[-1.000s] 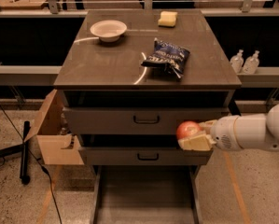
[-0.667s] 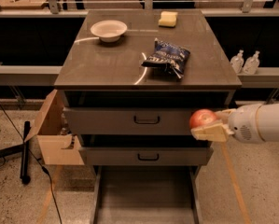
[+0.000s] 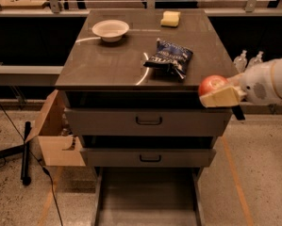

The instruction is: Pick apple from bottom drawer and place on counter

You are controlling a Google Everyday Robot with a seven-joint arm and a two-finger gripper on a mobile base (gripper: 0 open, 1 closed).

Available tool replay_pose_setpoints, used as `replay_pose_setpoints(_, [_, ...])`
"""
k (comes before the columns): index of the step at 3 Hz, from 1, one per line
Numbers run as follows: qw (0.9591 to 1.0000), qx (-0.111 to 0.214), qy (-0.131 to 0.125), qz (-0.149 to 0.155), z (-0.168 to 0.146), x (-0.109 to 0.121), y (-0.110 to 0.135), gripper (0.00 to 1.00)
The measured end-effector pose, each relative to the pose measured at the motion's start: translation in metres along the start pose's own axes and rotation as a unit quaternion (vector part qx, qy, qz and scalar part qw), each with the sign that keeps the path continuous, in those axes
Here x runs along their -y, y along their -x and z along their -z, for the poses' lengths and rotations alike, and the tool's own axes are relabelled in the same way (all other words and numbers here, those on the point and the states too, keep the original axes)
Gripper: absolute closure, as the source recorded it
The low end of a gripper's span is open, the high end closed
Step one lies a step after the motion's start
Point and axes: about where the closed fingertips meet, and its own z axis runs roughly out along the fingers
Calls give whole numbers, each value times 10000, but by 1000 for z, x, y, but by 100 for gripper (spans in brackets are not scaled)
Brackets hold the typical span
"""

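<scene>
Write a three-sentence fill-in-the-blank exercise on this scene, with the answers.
1. The gripper, at the front corner of the counter, is shut on the ____.
2. The bottom drawer stands ____.
3. The white ____ rests on the counter.
Answers: apple; open; bowl.

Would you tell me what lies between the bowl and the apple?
The chip bag, in the camera view; the gripper holds the apple beside the counter.
</scene>
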Motion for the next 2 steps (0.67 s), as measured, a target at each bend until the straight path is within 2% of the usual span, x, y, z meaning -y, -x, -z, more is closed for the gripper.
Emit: replay_pose_setpoints(2, [9996,-107,2,271,-39,49,78,100])
